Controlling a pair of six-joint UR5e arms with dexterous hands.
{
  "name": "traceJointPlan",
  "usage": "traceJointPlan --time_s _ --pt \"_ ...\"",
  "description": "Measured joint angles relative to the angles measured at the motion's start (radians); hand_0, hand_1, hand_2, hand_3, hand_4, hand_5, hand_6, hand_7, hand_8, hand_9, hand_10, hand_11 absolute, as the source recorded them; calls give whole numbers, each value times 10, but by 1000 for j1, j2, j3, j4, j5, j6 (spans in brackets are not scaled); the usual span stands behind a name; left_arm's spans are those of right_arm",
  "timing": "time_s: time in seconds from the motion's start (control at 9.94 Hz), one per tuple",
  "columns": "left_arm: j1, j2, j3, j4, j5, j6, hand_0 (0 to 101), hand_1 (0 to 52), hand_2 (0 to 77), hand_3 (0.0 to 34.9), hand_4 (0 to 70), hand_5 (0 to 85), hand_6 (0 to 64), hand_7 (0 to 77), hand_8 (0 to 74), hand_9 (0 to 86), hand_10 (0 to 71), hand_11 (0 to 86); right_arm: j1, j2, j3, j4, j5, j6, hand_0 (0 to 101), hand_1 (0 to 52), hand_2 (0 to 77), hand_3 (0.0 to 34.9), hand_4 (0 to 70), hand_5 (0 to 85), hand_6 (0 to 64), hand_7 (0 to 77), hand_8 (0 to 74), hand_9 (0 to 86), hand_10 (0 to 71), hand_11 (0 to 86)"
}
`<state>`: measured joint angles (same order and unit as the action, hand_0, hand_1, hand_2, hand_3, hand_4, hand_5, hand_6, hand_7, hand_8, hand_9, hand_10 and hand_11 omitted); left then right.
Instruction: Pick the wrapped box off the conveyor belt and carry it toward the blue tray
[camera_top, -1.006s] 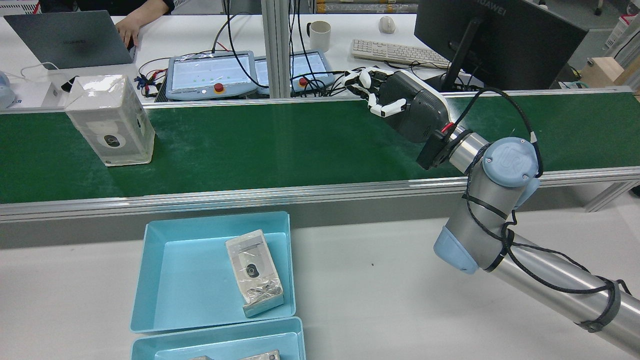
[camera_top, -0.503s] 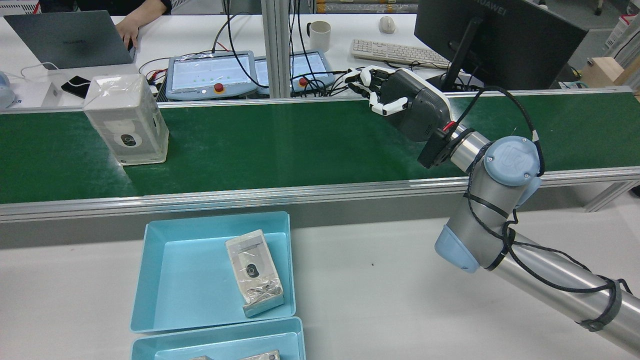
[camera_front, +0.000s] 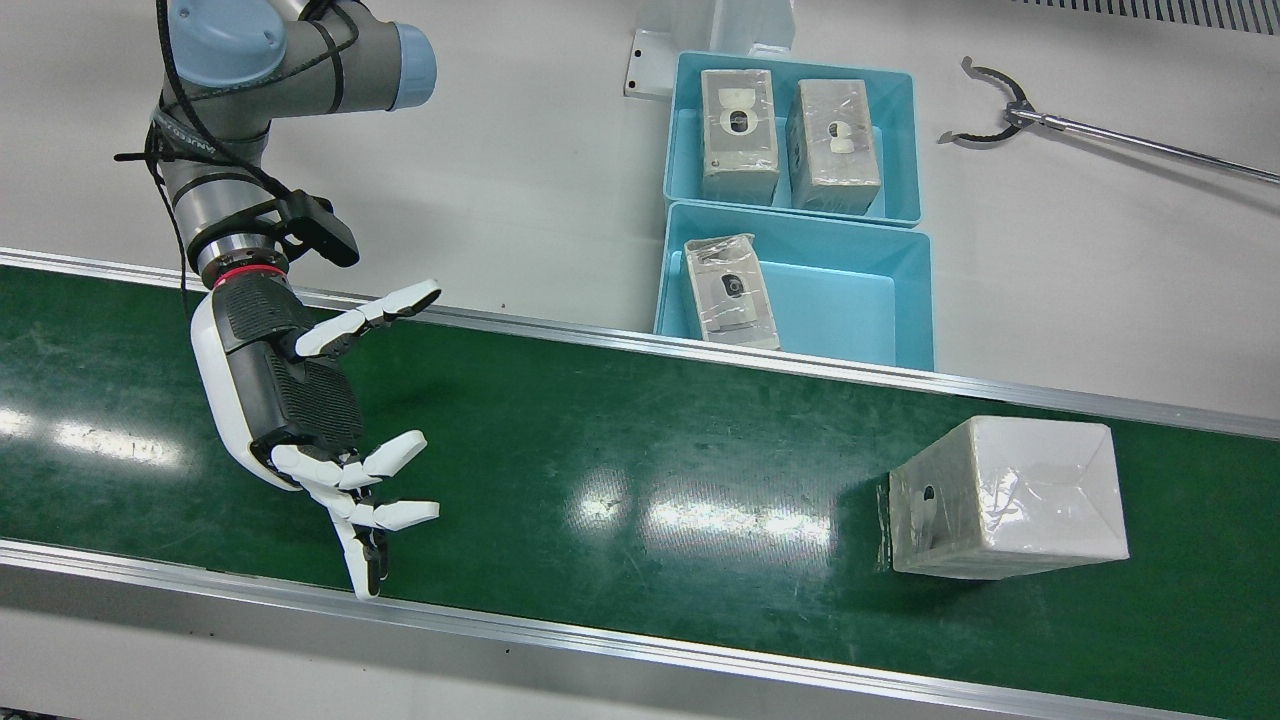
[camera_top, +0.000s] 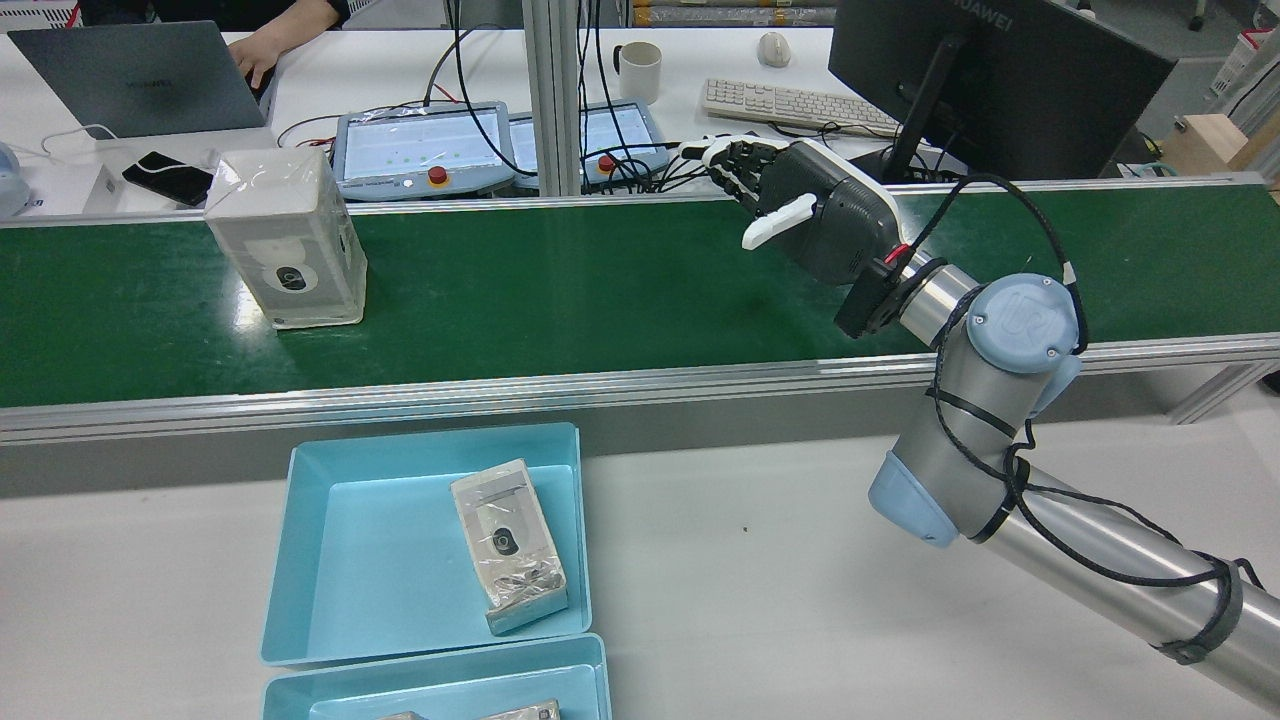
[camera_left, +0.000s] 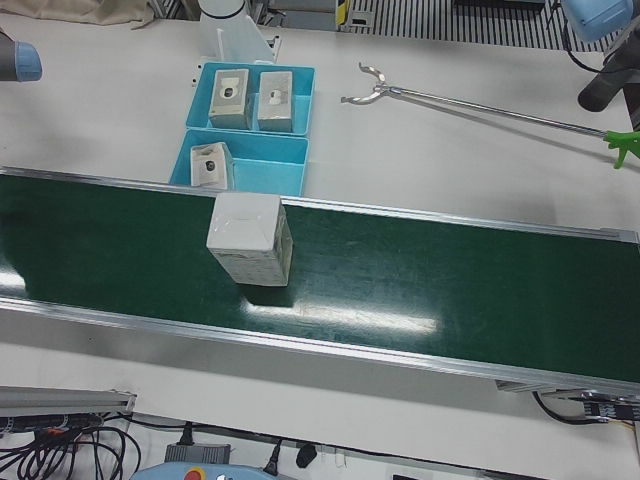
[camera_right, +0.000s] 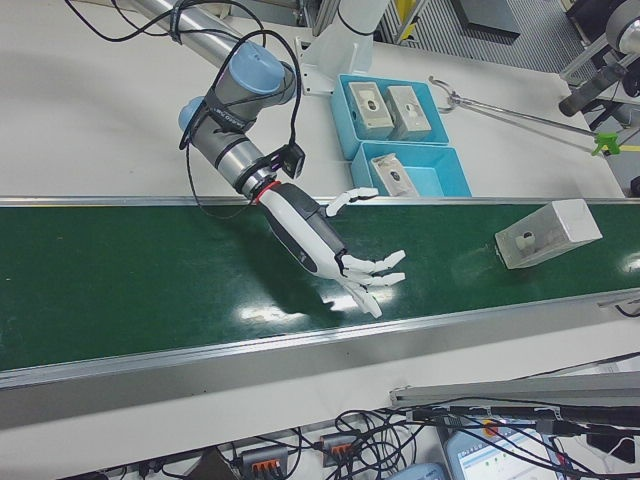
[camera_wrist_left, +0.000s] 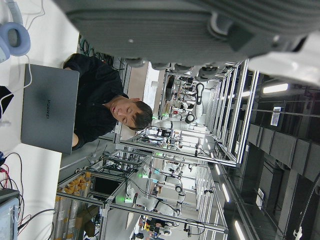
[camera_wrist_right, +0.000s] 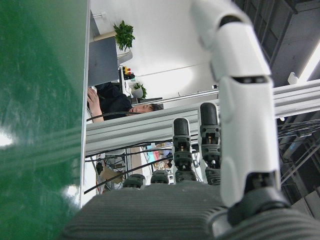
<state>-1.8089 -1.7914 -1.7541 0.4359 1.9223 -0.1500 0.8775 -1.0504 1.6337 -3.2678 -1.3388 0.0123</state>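
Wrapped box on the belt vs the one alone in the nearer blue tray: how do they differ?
The wrapped box on the belt stands upright on the green conveyor belt; the tray box lies flat in the blue tray. The belt box looks clearly bulkier than the slimmer tray box. The belt box's wrap looks smooth, while the tray box's wrap is crinkled at one end. Both are pale, clear-wrapped, with a dark round mark on one face.

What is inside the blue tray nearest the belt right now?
The blue tray holds one wrapped box, lying flat against its side toward the right arm; the rest of the floor is bare. What the box covers is hidden.
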Motion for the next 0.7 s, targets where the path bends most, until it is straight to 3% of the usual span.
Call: traceJointPlan --time_s 0.1,0.2,0.3,0.4,0.7 --pt "0 0 0 0 0 0 0 0 11 0 0 11 0 5 5 5 0 5 2 0 1 -1 1 0 514 131 27 15 404 316 120 251 11 27 22 22" --pt "0 0 0 0 0 0 0 0 11 0 0 11 0 5 5 5 0 5 5 1 1 -1 1 0 538 180 71 15 464 398 142 278 27 54 22 49" --pt "0 0 0 0 0 0 0 0 11 0 0 11 0 5 5 5 0 0 7 1 1 -1 1 0 584 256 164 16 524 485 158 300 27 54 38 65" --pt "0 0 0 0 0 0 0 0 11 0 0 11 0 5 5 5 5 5 8 1 1 -1 1 0 660 289 273 18 589 573 180 322 49 71 38 76" --pt "0 0 0 0 0 0 0 0 11 0 0 11 0 5 5 5 0 0 7 1 1 0 0 0 636 278 273 19 578 578 180 322 33 71 49 87"
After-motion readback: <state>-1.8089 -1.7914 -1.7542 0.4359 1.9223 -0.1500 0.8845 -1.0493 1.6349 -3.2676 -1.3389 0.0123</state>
